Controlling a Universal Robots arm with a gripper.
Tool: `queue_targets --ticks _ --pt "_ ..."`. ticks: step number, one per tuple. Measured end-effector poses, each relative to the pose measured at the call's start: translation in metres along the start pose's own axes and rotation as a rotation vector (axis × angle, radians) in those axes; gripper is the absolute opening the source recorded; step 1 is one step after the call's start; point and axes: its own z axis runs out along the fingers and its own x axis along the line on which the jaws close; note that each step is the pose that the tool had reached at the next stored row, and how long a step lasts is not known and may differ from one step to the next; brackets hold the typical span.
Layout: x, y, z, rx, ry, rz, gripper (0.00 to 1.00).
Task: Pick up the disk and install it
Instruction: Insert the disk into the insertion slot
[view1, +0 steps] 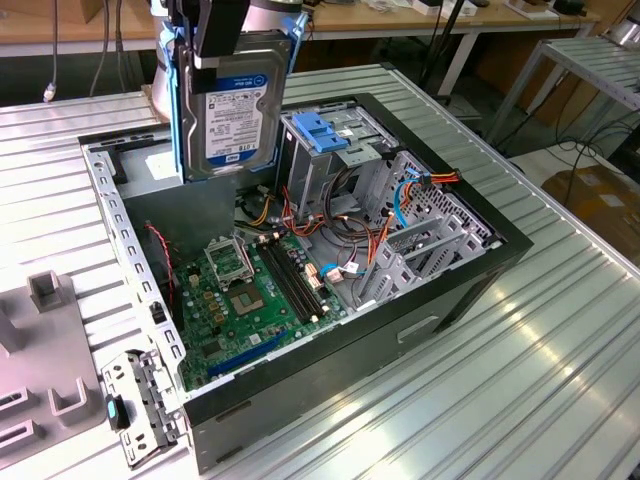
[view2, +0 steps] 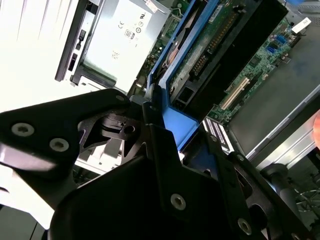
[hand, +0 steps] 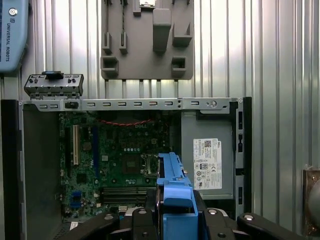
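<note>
My fingers are clamped on the upper end of the disk, which hangs upright above the open computer case. I judge it rigid, fairly heavy and sensitive to shock, so its blue rails are the safest hold. Deeper inside the case stands the drive cage.
</note>
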Motion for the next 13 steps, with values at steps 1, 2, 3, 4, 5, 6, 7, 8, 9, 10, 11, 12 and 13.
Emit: queue_targets --ticks 1,2,3,4,5,6,7,8,9,10,11,12,13 --pt "0.0012 0.0 0.0 0.0 -0.0001 0.0 0.37" --pt "0.0021 0.0 0.0 0.0 0.0 0.0 0.37" --pt "0.0028 0.0 0.0 0.0 0.0 0.0 0.37" --pt "0.0037 -0.0001 0.0 0.0 -0.0001 0.0 0.37" --pt "0.0042 -0.0001 0.0 0.0001 -0.0001 0.0 0.37" --pt "0.0055 -0.0001 0.0 0.0001 0.0 0.0 0.37" --pt "0.0062 -0.0001 0.0 0.0001 -0.0001 0.0 0.37" --pt "0.0067 -0.0001 0.0 0.0001 -0.0001 0.0 0.37" --pt "0.0077 -0.0001 0.0 0.0001 -0.0001 0.0 0.37" --pt "0.0083 -0.0001 0.0 0.0001 -0.0001 0.0 0.37" --pt "0.0088 -0.0001 0.0 0.0001 -0.0001 0.0 0.37" --pt "0.0099 -0.0002 0.0 0.0001 -0.0001 0.0 0.37" --pt "0.0107 -0.0002 -0.0001 0.0 -0.0001 0.0 0.37"
